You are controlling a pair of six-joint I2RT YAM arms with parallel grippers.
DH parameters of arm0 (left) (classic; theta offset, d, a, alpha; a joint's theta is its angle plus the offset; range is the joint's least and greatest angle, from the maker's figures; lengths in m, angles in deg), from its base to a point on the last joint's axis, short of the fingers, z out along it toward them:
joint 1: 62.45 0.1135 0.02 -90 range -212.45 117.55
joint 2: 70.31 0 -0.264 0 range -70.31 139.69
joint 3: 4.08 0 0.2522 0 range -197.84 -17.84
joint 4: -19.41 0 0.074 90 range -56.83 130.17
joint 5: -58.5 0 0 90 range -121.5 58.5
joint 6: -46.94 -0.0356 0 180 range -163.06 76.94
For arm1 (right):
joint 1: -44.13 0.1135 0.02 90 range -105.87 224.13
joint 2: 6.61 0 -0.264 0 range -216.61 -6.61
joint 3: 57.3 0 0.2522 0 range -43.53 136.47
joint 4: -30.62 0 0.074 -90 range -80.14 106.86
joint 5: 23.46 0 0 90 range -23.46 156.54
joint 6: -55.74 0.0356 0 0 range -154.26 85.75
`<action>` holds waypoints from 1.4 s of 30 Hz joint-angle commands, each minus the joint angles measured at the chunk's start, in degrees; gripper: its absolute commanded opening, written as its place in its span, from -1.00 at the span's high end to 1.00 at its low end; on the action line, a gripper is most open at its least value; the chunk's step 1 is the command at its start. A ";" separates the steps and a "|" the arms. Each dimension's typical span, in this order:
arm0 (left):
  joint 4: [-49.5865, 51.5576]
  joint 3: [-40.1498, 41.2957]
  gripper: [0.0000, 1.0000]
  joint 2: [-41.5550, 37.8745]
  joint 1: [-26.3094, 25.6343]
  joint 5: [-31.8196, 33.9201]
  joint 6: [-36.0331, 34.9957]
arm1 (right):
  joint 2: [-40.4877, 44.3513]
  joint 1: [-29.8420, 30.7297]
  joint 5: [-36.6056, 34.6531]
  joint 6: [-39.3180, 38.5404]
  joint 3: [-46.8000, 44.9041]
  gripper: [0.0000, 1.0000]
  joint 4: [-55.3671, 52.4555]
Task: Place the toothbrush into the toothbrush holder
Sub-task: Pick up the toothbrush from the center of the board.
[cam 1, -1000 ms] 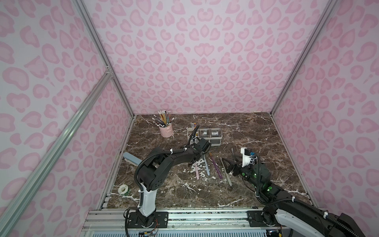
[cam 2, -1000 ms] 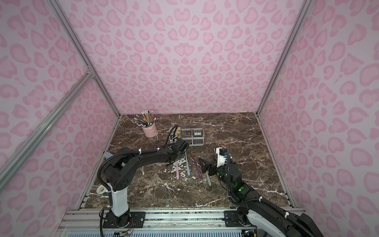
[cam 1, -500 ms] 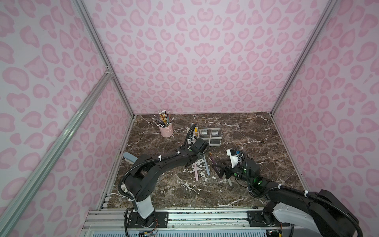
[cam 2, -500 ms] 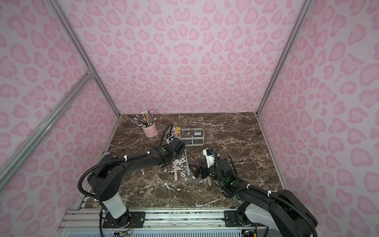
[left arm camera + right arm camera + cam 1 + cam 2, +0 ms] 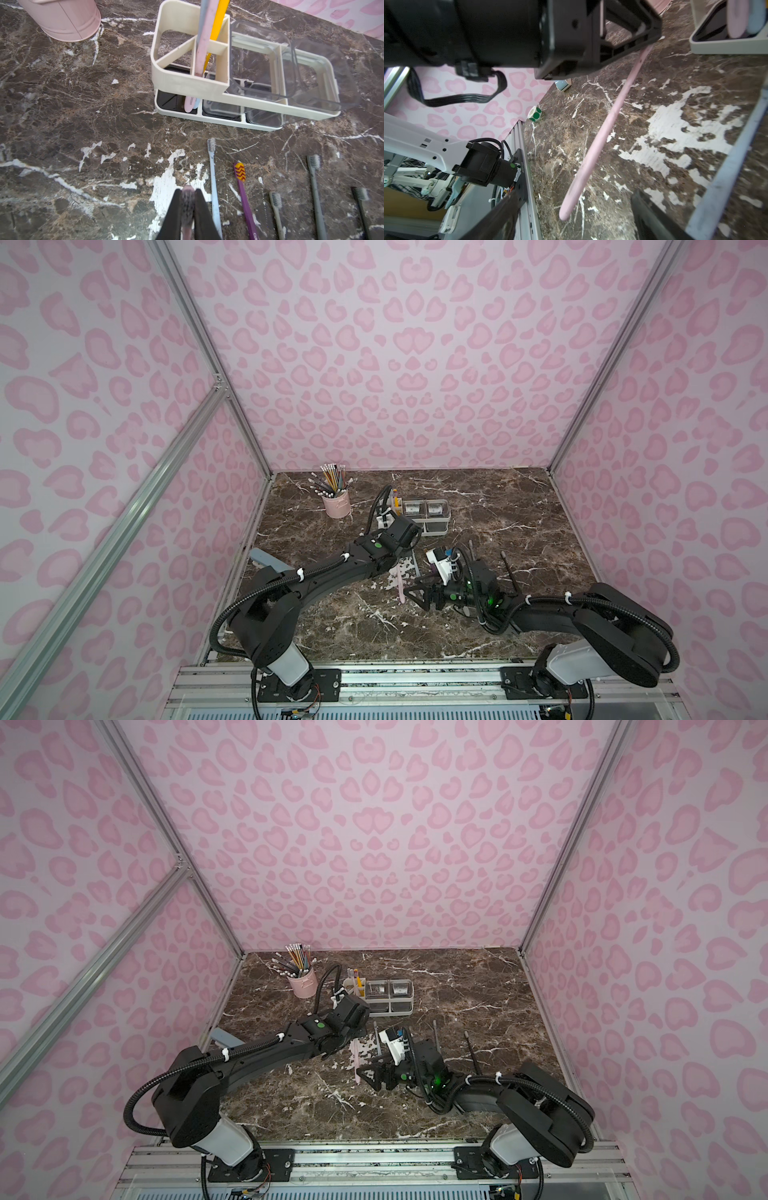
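Brown marble top point(image 5: 498, 506), boxed by pink spotted walls point(image 5: 415, 364) on three sides. Pinching brush point(image 5: 605, 135) by the bristle end in left claw point(image 5: 187, 192), pressed together on it. Held slantwise, well clear of the marble, a little in front of holder point(image 5: 187, 85) and not yet in it. Reaches, handle tail first, between the fingers of right claw point(image 5: 412, 593), spread to either side and touching nothing, going by the right wrist view. Looks like a hand-over, or a re-grip for turning upright.

Could go wrong: closing right claw off-centre and knocking the tail sideways, twisting the head out of a narrow pinch on soft bristles. Letting go left before a firm hold at the right, and dropping onto the marble. Pulling apart with both clamped, bending or flicking the thin handle. Later, jamming against three brushes point(image 5: 204, 41) already standing in the slotted end, or tipping the light holder by pushing on its rim.

Room: tight between the two claws, wrists nearly meeting. Row of loose brushes point(image 5: 243, 197) just beside, on the right arm's side, easy to sweep. Pencil cup point(image 5: 336, 506) near holder's slotted end, narrowing approach from there. Open marble toward the far and right walls; free height above holder; empty slots beside the filled one.
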 commanded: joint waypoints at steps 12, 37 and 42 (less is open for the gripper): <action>-2.12 2.78 0.95 -4.13 -0.42 -1.68 1.47 | -7.08 2.41 2.46 2.79 5.74 -0.01 3.14; -2.01 2.55 0.66 -5.24 -0.47 -2.32 1.80 | -8.44 2.63 2.12 3.49 6.59 1.00 2.58; 0.76 0.64 0.31 -5.91 -0.47 -2.35 0.57 | -6.97 2.64 1.21 2.62 6.17 1.00 1.39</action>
